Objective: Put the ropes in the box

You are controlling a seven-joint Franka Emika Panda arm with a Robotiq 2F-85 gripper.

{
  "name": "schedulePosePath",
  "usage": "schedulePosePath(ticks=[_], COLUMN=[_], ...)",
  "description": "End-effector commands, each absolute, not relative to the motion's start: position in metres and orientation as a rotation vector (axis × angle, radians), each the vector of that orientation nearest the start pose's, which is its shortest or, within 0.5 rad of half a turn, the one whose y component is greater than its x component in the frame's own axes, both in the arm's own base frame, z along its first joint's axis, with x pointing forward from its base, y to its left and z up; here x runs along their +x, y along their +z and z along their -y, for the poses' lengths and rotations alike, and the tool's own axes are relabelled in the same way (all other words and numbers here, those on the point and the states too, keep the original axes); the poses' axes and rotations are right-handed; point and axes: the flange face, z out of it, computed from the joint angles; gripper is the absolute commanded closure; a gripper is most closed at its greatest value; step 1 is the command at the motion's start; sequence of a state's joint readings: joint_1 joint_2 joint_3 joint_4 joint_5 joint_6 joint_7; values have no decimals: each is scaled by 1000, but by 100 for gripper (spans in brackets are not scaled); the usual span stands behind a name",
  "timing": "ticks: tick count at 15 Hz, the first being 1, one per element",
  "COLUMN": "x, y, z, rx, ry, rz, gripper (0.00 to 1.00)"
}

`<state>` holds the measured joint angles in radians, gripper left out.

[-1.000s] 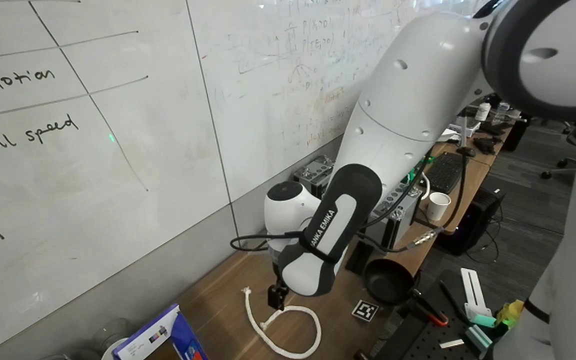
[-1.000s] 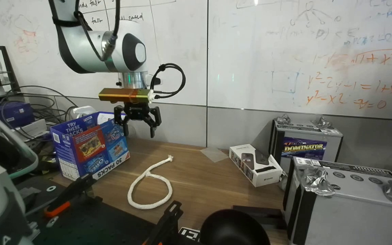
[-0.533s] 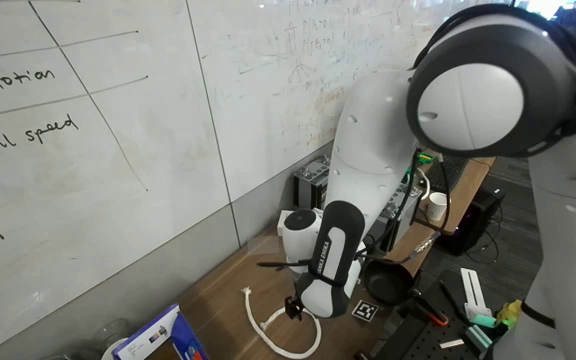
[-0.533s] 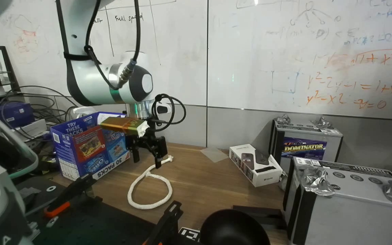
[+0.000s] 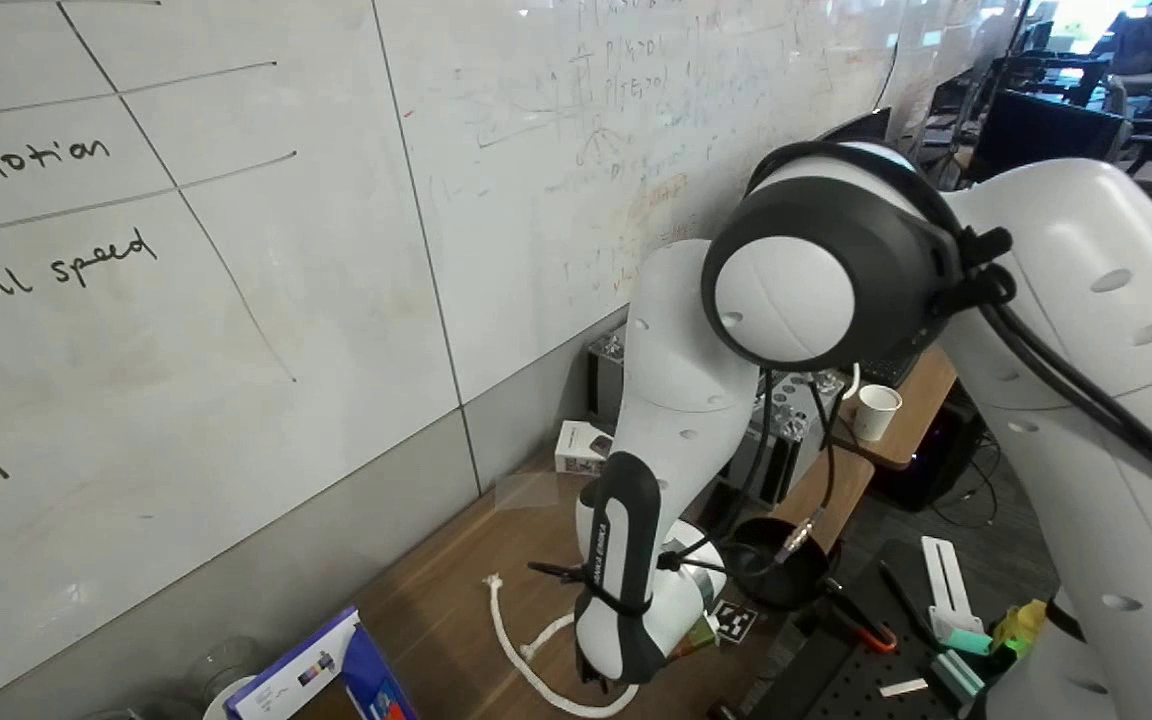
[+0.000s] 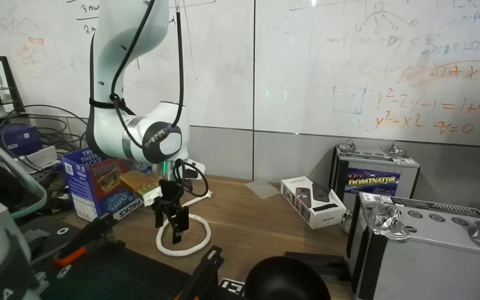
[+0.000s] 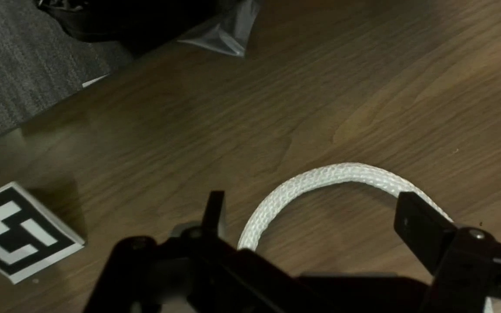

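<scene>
A single white braided rope (image 6: 181,252) lies in a loose loop on the wooden table, one end trailing off toward the whiteboard. My gripper (image 6: 168,231) hangs over the loop, pointing down. In the wrist view the gripper (image 7: 311,198) is wide open, and the rope (image 7: 342,172) curves across the gap below, not held; the right finger (image 7: 422,228) covers part of it. The exact height above the rope cannot be told. The blue and white box (image 6: 86,177) stands left of the rope, partly behind the arm. The box (image 5: 371,680) is cut off at the bottom of an exterior view.
A white carton (image 6: 319,208) and large grey units (image 6: 423,254) stand to the right in an exterior view. Near the table's front are a black pan (image 6: 288,279) and a printed marker (image 7: 20,234). A black board (image 6: 140,271) with clamps borders the table.
The arm has come down from beside the box's top to low over the rope loop, and the gripper has turned somewhat. Its jaws have stayed open. Rope and box have not moved.
</scene>
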<state>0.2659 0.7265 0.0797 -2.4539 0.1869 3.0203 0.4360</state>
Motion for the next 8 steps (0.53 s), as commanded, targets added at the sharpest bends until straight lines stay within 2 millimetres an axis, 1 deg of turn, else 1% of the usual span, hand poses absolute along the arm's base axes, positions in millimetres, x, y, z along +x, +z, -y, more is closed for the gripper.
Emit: schedulePosePath(ticks=[1, 5, 8], x=[400, 405, 404], y=[-12, -27, -38], z=[-135, -127, -121], rx=[-3024, -3011, -3008], ry=[233, 195, 188], rz=[-605, -691, -732], gripper=[0, 0, 0])
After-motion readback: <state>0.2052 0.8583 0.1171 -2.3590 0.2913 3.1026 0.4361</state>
